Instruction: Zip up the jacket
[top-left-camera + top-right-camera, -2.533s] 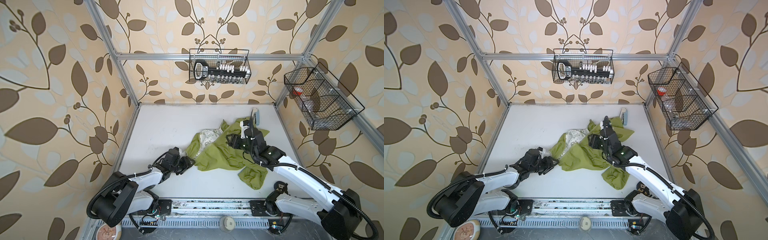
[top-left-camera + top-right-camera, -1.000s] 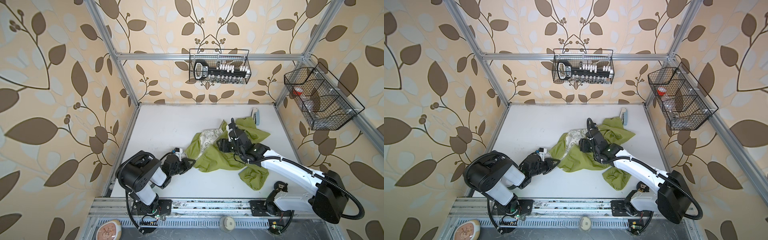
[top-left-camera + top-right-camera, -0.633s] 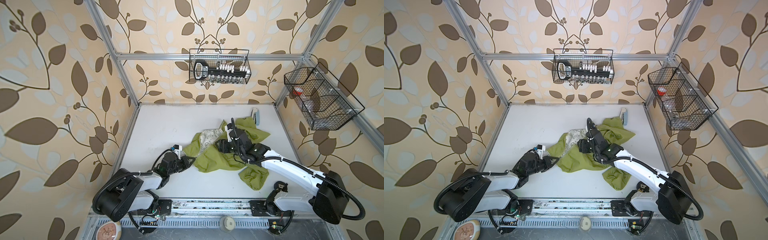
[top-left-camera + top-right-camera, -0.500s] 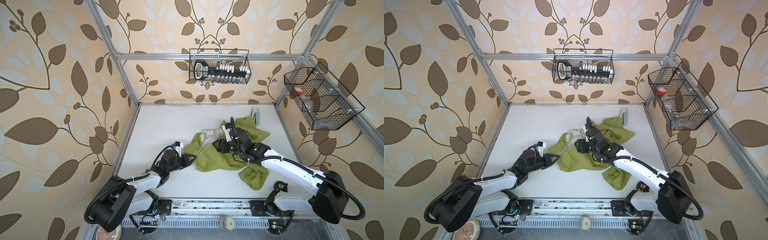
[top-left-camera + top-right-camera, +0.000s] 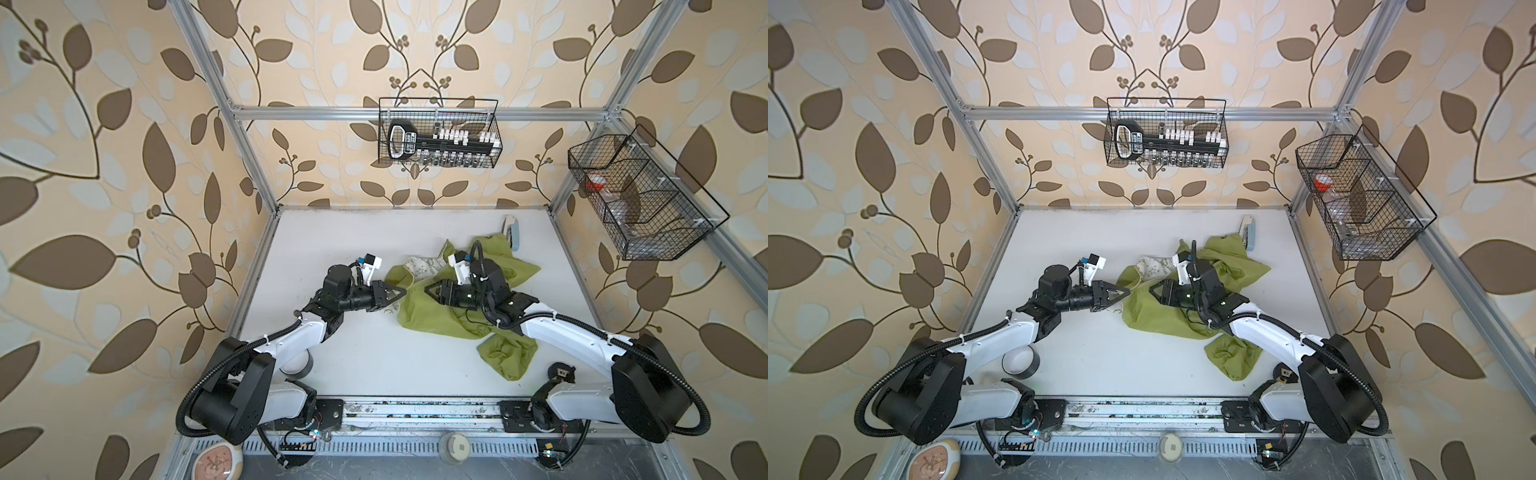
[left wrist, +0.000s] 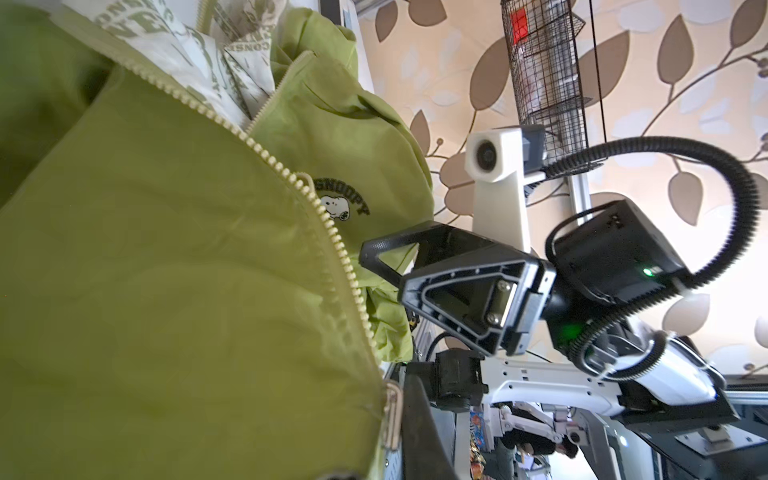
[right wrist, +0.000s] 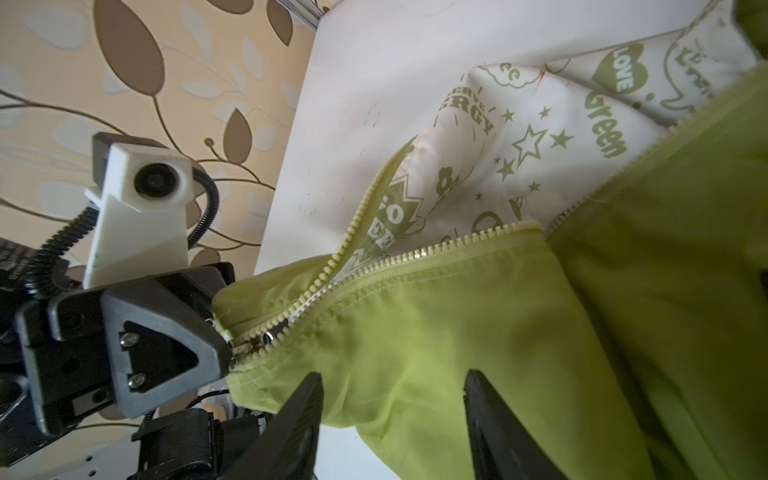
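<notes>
A crumpled green jacket (image 5: pixel 440 320) (image 5: pixel 1154 320) lies right of the middle of the white table (image 5: pixel 332 232), its front open on cream printed lining. In both top views the right arm covers much of the jacket's middle. One sleeve trails toward the front rail.

The left gripper (image 5: pixel 401 293) (image 5: pixel 1125 293) (image 7: pixel 222 345) is pinched on the jacket's hem at the foot of the zipper. The zipper slider (image 7: pixel 253 343) is half hidden at its tips.

The right gripper (image 5: pixel 429 289) (image 7: pixel 390 380) faces it, jaws apart over the green cloth. Whether its fingertips (image 7: pixel 311 384) touch the cloth cannot be made out.

A pale object (image 5: pixel 513 232) by the back wall is too small to identify.

Since two and a half seconds ago, the right gripper has shifted slightly left over the jacket's middle. The left gripper has moved away from the front rail.
</notes>
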Action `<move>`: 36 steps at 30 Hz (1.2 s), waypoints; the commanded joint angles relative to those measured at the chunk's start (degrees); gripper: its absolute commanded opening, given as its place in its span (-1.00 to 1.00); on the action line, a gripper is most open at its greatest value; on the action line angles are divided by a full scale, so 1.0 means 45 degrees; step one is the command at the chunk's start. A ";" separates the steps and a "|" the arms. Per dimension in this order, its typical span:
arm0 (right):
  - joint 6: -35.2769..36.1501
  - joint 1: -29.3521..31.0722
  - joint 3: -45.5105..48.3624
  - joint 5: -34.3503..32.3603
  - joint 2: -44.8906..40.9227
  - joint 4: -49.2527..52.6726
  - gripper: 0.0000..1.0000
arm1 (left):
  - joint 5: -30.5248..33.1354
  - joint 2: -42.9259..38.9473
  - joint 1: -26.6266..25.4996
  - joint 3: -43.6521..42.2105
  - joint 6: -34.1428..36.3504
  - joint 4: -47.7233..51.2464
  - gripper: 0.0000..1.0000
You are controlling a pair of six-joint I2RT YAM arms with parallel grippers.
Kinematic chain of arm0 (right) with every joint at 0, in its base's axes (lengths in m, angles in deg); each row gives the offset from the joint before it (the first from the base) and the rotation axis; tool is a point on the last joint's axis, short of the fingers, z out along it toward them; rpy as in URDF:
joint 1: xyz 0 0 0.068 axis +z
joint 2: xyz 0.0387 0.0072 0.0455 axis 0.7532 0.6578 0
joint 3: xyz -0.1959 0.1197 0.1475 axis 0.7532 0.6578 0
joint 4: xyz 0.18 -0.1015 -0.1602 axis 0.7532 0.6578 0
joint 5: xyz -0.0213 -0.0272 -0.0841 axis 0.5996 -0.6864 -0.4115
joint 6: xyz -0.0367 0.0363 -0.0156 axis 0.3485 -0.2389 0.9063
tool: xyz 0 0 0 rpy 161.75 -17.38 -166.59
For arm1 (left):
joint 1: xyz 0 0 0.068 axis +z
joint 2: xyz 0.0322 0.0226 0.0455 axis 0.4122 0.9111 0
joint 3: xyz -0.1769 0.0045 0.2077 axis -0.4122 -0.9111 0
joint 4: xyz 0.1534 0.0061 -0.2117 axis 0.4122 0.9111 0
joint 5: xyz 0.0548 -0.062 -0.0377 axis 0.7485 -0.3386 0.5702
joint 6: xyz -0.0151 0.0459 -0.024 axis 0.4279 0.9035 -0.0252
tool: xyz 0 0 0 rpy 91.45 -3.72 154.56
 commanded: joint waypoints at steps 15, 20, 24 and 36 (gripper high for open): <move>-0.5231 0.0286 0.0842 0.2634 0.1919 -0.8208 -0.08 | -0.1649 0.0095 -0.0026 0.1387 -0.0511 -0.0221 -1.00; -0.5626 0.0656 0.1247 0.2408 0.2116 -0.8685 0.10 | -0.1712 0.0152 -0.0024 0.1479 -0.0569 -0.0244 -1.00; -0.6079 0.0813 0.1585 0.2191 0.2137 -0.9193 0.26 | -0.1761 0.0179 -0.0023 0.1481 -0.0589 -0.0293 -1.00; -0.7410 0.0844 0.1699 0.2131 0.3146 -1.1246 0.22 | -0.1494 0.0108 -0.0238 0.0998 -0.0893 -0.0664 -1.00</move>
